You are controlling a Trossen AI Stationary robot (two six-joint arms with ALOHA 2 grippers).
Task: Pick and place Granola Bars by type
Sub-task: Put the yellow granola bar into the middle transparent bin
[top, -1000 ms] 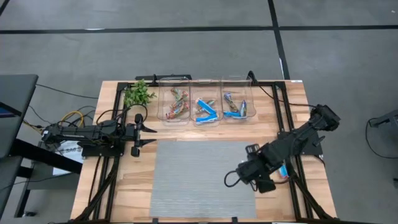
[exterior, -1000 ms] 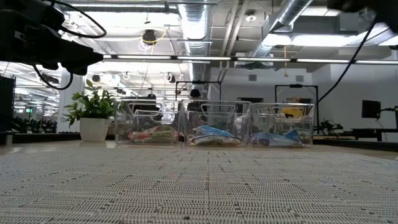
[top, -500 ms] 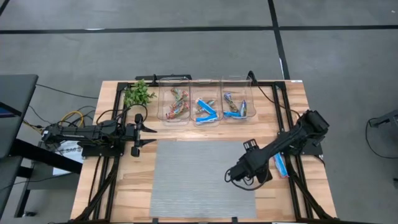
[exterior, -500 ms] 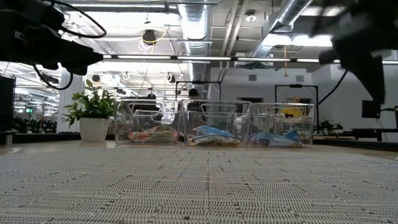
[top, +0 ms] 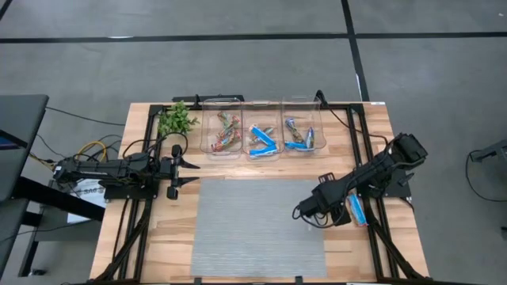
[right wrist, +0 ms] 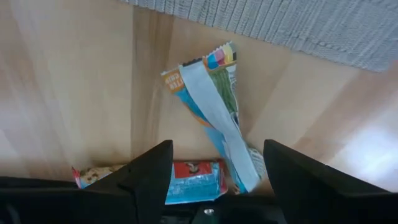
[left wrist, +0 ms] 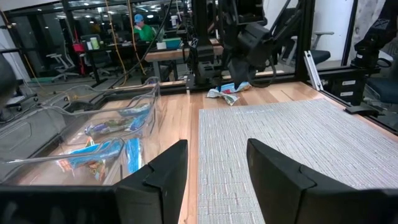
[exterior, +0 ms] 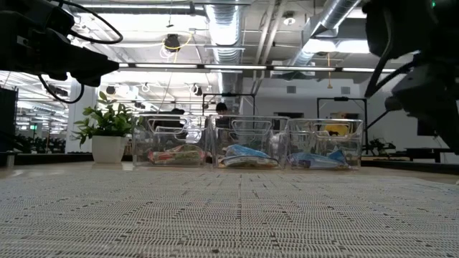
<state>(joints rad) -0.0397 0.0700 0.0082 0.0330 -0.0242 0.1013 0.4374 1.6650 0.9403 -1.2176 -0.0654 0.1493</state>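
Note:
Granola bars lie loose on the bare wood right of the grey mat: an orange, green and white bar [right wrist: 208, 102], and a red-and-blue one [right wrist: 194, 182] that looks blue in the high view. More bars fill three clear bins [top: 262, 136] at the far edge. My right gripper [right wrist: 219, 171] hovers open above the loose bars, pointing down, a finger on either side of them. My left gripper [top: 179, 170] waits open near the table's left side, level and pointing right. In its wrist view the loose bars [left wrist: 227, 92] lie beneath the right arm.
A small potted plant [top: 176, 119] stands left of the bins. The grey mat [top: 257, 226] covers the table's middle. Black frame rails [top: 366, 142] run along the right and far sides near the loose bars. The bins [exterior: 247, 143] line the far edge in the low view.
My right arm has swung its gripper toward the table's far edge, staying above the wood right of the mat, and has come into the low view at the right. The blue bar beside it now shows more fully. The left arm has kept still.

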